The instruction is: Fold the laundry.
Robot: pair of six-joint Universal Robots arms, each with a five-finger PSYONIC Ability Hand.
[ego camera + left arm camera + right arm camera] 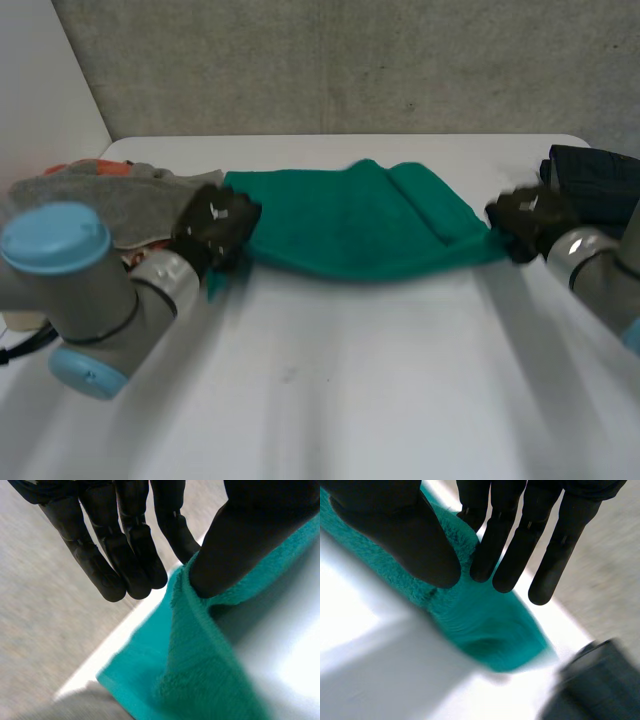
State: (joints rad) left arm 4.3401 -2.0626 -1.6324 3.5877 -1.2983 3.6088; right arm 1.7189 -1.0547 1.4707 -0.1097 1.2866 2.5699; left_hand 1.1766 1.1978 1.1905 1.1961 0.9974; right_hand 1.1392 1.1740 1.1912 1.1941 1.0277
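Head view, green towel: stretched between both hands over the white table, sagging in the middle
Head view, left hand: at the towel's left end, just beside a grey cloth heap
Head view, right hand: at the towel's right end, near a dark folded garment
Left wrist view, left hand: thumb clamped on the green towel at its hem, seemingly against the nearest finger; the other fingers straight and clear of the cloth
Right wrist view, right hand: thumb and straight fingers pinch the green towel at its end
Handling: light, soft, limp terry; it would likely slip from a shallow pinch, so hold it at the corners, deep on the hem
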